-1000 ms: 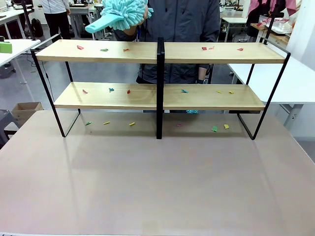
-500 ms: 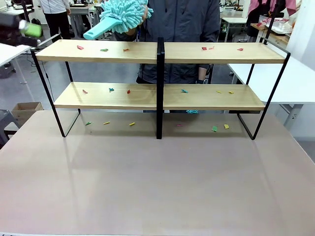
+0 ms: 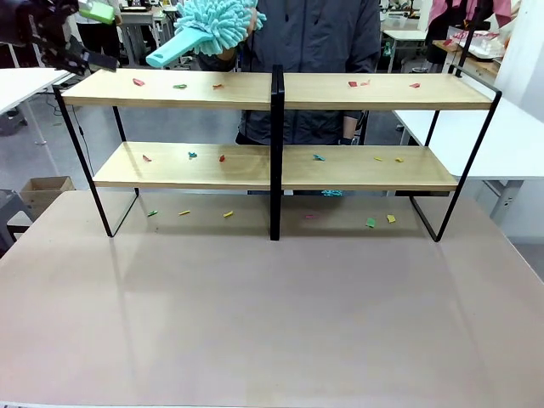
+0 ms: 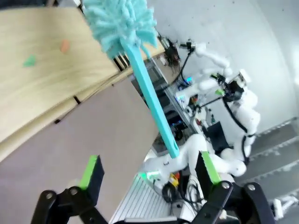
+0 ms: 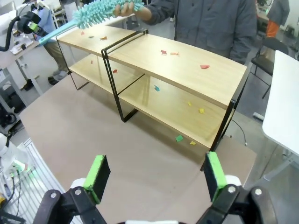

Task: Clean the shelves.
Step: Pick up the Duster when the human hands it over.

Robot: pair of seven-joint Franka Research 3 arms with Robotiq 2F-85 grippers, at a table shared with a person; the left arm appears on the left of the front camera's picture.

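Now nearer the duster (image 3: 214,24) — left jaws

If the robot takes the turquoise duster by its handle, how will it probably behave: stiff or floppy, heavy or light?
The duster has a straight, thin handle, so it is probably stiff, and perhaps slippery if it is smooth plastic. Its fluffy head looks soft and light, so it should sag little yet squash easily against the shelves.

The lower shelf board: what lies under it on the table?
Small scraps, green, yellow and pink, lie scattered on the table under the lower board. The central upright covers a strip of that space.
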